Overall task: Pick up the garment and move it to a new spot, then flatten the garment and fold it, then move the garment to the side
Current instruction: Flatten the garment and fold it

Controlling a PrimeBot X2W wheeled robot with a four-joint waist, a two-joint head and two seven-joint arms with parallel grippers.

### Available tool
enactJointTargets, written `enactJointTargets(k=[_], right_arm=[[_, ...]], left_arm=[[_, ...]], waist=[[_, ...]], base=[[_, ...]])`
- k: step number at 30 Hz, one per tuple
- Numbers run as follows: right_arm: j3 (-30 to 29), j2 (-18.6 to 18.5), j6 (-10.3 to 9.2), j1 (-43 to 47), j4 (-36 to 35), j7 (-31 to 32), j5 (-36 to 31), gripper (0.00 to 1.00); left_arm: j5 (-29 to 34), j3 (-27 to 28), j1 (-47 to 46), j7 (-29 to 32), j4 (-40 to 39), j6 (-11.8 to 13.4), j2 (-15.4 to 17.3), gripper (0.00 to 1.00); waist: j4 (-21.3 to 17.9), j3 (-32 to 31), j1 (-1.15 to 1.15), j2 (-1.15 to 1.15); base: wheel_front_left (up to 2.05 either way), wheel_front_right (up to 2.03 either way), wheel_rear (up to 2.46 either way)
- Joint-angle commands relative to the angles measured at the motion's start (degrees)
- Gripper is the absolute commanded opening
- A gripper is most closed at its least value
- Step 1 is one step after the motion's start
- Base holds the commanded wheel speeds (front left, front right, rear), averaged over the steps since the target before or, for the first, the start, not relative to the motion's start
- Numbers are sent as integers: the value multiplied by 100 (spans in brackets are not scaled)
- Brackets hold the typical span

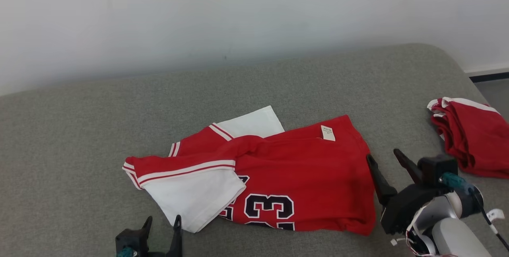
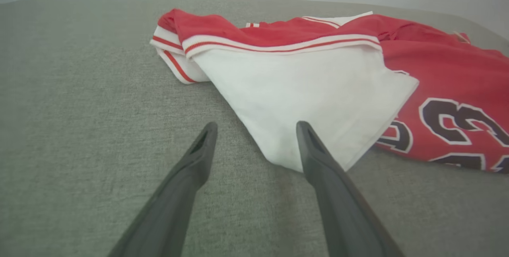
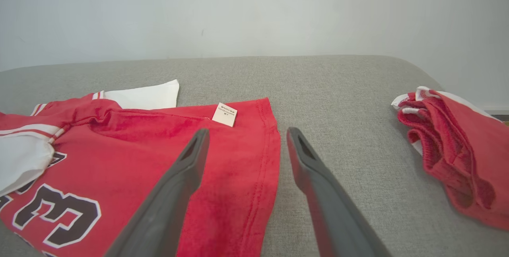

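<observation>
The garment (image 1: 302,177) is a red jersey with white sleeves and a dark number on it, lying loosely folded on the grey cushion. Its white sleeve (image 2: 314,98) points toward my left gripper (image 2: 256,129), which stands open just short of the sleeve's tip, one finger over its edge. In the head view the left gripper (image 1: 163,222) shows at the bottom edge. My right gripper (image 1: 383,156) is open beside the garment's right hem (image 3: 266,161), with one finger over the red cloth and the other over bare cushion. Nothing is held.
A second red and white garment (image 1: 473,137) lies bunched at the right edge of the grey cushion (image 1: 79,137). A pale wall runs behind. The cushion's rounded corner and a strip of floor (image 1: 495,90) are at the far right.
</observation>
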Motion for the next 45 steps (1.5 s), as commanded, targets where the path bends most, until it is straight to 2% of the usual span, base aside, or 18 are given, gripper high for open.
enactJointTargets(k=[1, 8, 14, 15, 16, 17, 18, 21, 24, 25, 26, 29, 36, 45], right_arm=[[68, -36, -15, -164, 57, 0, 26, 100], [373, -126, -15, -613, 312, -101, 127, 100], [496, -265, -15, -883, 704, -21, 243, 100], [484, -283, -15, -923, 778, 30, 239, 100], [461, -297, -15, -964, 866, 115, 256, 100], [421, -319, -15, -1007, 976, 212, 260, 100], [397, -332, -15, -1058, 1079, 317, 252, 100], [263, -298, -15, -1260, 1392, 658, 249, 100], [103, -202, -15, -1501, 1726, 1024, 197, 100], [65, -138, -15, -1598, 1833, 1151, 214, 100], [20, -89, -15, -1698, 1933, 1261, 268, 100], [-139, -12, -15, -2085, 2323, 1510, 315, 100], [-783, 1, -15, -2775, 3174, 1557, -130, 100], [-872, 61, -15, -3205, 3836, 1943, -438, 100]], left_arm=[[-16, -21, -176, 98, 157, 58, 3, 100], [-33, -74, -572, 538, 716, 240, 5, 100], [-90, -280, -695, 884, 1025, 77, -18, 98], [-108, -318, -701, 962, 1062, 36, -23, 93], [-131, -356, -703, 1061, 1108, 33, -27, 76], [-139, -407, -706, 1154, 1148, 2, -31, 67], [-163, -451, -699, 1260, 1180, -33, -38, 49], [-240, -604, -668, 1566, 1207, -90, -50, 31], [-352, -722, -650, 1813, 1151, -145, -54, 25], [-375, -755, -646, 1860, 1119, -154, -59, 15], [-384, -792, -644, 1910, 1087, -162, -58, 0], [-393, -900, -652, 2043, 933, -165, -53, 0], [-350, -993, -631, 2091, 637, -84, 7, 0], [-363, -1034, -663, 2185, 363, 11, 91, 0]], waist=[[-90, 146, -1, 0], [-147, 342, -1, 0], [-111, 452, -1, 0], [-99, 461, -1, 0], [-87, 472, -1, 0], [-76, 480, -1, 0], [-64, 490, -1, 0], [-21, 533, -1, 0], [38, 579, -1, 0], [57, 595, -1, 0], [85, 621, -1, 0], [220, 740, -1, 0], [507, 990, -1, 0], [662, 1247, -1, 0]], base=[[0, 0, 0], [0, 0, 0], [0, 0, 0], [0, 0, 0], [0, 0, 0], [0, 0, 0], [0, 0, 0], [0, 0, 0], [0, 0, 0], [0, 0, 0], [0, 0, 0], [0, 0, 0], [0, 0, 0], [0, 0, 0]])
